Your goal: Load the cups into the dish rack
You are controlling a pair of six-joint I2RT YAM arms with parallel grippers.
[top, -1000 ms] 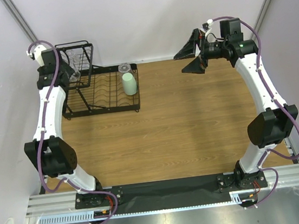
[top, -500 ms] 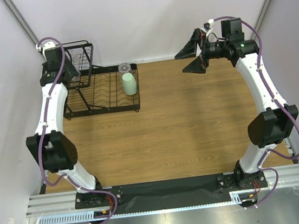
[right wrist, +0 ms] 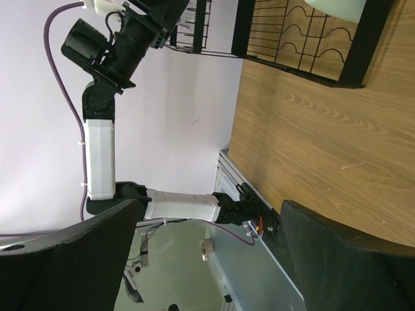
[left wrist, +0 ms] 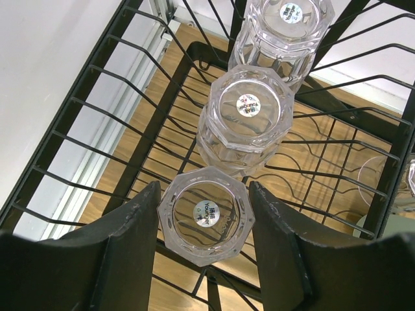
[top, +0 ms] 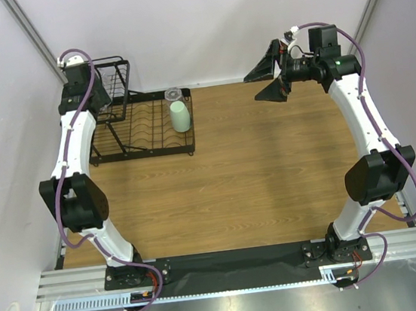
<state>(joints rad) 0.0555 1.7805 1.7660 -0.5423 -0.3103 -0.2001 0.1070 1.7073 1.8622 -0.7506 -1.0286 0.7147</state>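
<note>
The black wire dish rack [top: 163, 152] stands at the back left. Its raised basket [left wrist: 97, 110] holds three upturned clear glass cups in a row. My left gripper [left wrist: 206, 223] reaches down into the basket, and its fingers [left wrist: 130, 246] press both sides of the nearest clear cup [left wrist: 206, 216]. The mint-green tumbler [top: 180, 116] stands upside down in the low plate tray, with another clear cup [top: 174, 95] just behind it. My right gripper [top: 267, 78] hangs open and empty in the air at the back right. In the right wrist view [right wrist: 207, 259] nothing is between its fingers.
The back wall runs close behind the rack and the left wall close beside it. The wooden table [top: 270, 163] spreads from the rack to the right arm. The metal base rail [top: 236, 260] lies at the near edge.
My left wrist has moved a little down and to the right, over the raised basket. The right arm has not moved.
</note>
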